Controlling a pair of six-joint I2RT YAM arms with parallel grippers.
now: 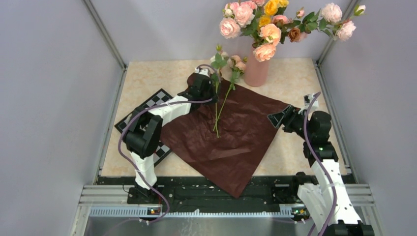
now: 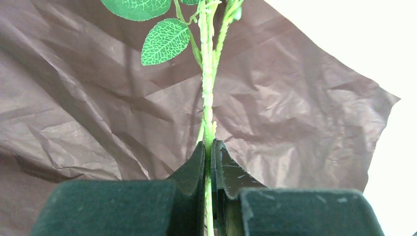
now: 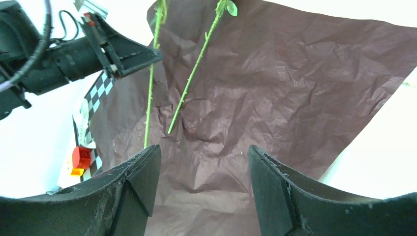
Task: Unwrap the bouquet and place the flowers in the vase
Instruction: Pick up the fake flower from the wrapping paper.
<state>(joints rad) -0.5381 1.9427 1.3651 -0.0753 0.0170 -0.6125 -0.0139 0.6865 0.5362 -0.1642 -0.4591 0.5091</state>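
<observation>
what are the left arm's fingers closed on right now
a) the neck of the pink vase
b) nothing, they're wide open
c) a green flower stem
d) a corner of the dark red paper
c: in the left wrist view the left fingers are pinched together on a green flower stem, with the dark red paper spread out behind it.

1 flower stem [image 2: 208, 98] sits between the jaws of the left gripper [image 2: 209, 152], above the paper [image 2: 295, 113]. A 2nd stem [image 1: 227, 98] lies just right of it. The vase [image 1: 256, 71] stands beyond, to the right. The paper extends ahead of the right gripper [image 3: 204, 150].
</observation>
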